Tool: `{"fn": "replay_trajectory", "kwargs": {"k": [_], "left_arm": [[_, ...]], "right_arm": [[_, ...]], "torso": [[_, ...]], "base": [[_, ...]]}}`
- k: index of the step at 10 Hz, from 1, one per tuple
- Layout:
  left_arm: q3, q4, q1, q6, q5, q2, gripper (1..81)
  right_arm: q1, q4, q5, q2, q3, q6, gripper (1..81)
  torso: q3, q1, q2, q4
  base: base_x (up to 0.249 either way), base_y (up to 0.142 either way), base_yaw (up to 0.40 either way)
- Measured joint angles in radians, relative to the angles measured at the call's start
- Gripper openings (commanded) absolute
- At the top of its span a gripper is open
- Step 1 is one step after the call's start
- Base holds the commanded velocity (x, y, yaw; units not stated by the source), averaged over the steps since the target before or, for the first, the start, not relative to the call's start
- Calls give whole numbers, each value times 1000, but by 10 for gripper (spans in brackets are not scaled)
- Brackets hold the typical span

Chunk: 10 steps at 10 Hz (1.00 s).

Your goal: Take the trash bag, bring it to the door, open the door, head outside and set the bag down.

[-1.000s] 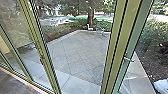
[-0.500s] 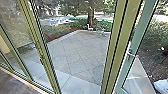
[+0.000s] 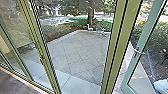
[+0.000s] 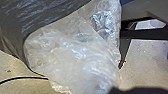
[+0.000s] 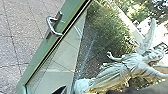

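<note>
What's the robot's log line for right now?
glass door: open outward | plastic bag: in left wrist view | statue: outside

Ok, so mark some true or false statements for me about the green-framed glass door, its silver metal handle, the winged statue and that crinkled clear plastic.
1. The green-framed glass door is fully shut. False: it stands open.
2. The silver metal handle is mounted on the door's green frame. True.
3. The winged statue is jet black. False: it is pale, nearly white.
4. Crinkled clear plastic shows in the left wrist view. True.
</note>
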Motion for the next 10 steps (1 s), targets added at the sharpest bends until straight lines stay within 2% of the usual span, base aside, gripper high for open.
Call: {"fn": "replay_trajectory", "kwargs": {"k": [2,5,6,8,10], "left_arm": [[0,0,0,0,0,0,10],[0,0,0,0,1,0,10],[0,1,0,0,0,0,10],[0,1,0,0,0,0,10],[0,1,-1,0,1,0,10]], "right_arm": [[0,185,-30,6,-15,-1,811],[-34,487,-124,20,-46,-3,811],[-50,566,-160,21,-53,-4,811],[-101,651,-191,22,-55,-4,811],[-178,679,-193,22,-15,-3,811]], "torso": [[0,0,0,0],[0,0,0,0],[0,0,0,0],[0,0,0,0],[0,0,0,0]], "base": [[0,0,0],[0,0,0],[0,0,0],[0,0,0],[0,0,0]]}}
